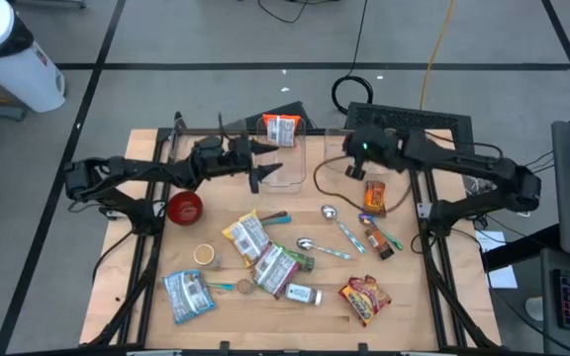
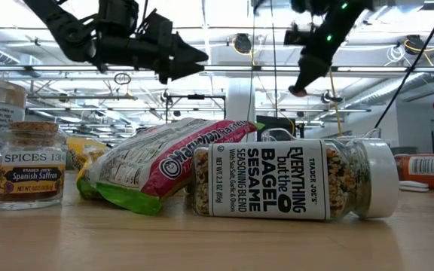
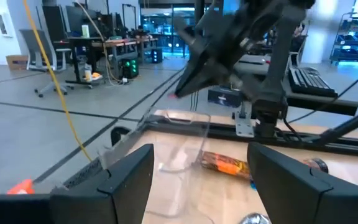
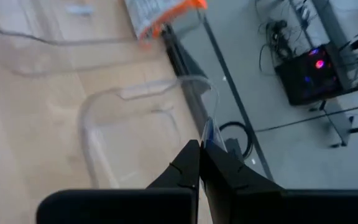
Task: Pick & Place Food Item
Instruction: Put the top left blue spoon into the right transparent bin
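Three clear plastic containers stand at the table's far edge. One (image 1: pixel 291 166) stands bare on the right. The middle one holds an orange-and-white packet (image 1: pixel 282 129). My left gripper (image 1: pixel 267 164) hangs level above the table, at the left edge of the packet's container. It is open with nothing between its fingers (image 3: pixel 129 180). My right gripper (image 1: pixel 350 163) hovers to the container's right. It is shut and slants down over the bare container (image 4: pixel 129 134) with a small, thin thing in its fingertips. Loose food packets, such as a striped one (image 1: pixel 248 235), lie on the wood.
On the table lie a red bowl (image 1: pixel 184 208), two spoons (image 1: pixel 330 213), an orange packet (image 1: pixel 374 196), a brown bottle (image 1: pixel 379 240), a blue packet (image 1: pixel 188 294), a red packet (image 1: pixel 364 299), a seasoning bottle (image 2: pixel 292 181) on its side and a saffron jar (image 2: pixel 27 165).
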You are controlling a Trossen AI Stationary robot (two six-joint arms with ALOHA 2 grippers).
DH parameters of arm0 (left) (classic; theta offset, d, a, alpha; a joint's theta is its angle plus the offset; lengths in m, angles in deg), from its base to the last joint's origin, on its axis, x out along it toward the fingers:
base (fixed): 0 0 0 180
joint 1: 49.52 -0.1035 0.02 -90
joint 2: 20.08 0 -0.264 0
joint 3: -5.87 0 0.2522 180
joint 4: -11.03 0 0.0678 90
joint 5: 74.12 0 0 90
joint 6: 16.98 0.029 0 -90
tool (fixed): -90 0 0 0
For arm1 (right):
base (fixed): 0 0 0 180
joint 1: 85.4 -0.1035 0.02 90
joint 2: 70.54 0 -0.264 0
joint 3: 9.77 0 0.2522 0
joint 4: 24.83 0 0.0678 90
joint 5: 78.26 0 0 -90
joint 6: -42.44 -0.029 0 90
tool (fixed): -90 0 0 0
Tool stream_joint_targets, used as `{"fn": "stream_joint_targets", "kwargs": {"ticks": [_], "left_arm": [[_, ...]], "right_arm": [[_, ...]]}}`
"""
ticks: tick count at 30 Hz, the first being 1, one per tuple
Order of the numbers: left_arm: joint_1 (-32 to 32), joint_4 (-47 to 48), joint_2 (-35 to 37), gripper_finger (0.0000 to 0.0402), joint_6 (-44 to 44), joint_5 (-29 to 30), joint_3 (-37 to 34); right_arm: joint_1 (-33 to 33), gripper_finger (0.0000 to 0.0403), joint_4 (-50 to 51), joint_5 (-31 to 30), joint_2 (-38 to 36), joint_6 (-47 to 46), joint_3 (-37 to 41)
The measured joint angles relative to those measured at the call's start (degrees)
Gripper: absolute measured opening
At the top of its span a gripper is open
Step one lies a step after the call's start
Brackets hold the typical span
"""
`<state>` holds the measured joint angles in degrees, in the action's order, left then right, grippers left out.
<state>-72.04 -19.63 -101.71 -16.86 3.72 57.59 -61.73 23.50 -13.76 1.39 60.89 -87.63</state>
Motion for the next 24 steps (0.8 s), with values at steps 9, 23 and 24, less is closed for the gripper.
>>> {"fn": "stream_joint_targets", "kwargs": {"ticks": [9,23,24], "left_arm": [[-2.9,2.3,0.0,0.0267,3.9,-0.4,3.0],[-5.3,2.2,0.0,0.0266,4.1,-0.4,3.5],[-5.3,2.2,0.0,0.0266,4.1,-0.4,3.5]], "right_arm": [[9.9,0.0,-2.3,9.4,11.0,5.6,-1.2],[10.8,0.0,-13.3,9.5,24.5,14.3,-1.5],[11.0,0.0,-13.3,9.6,24.9,14.2,-1.7]]}}
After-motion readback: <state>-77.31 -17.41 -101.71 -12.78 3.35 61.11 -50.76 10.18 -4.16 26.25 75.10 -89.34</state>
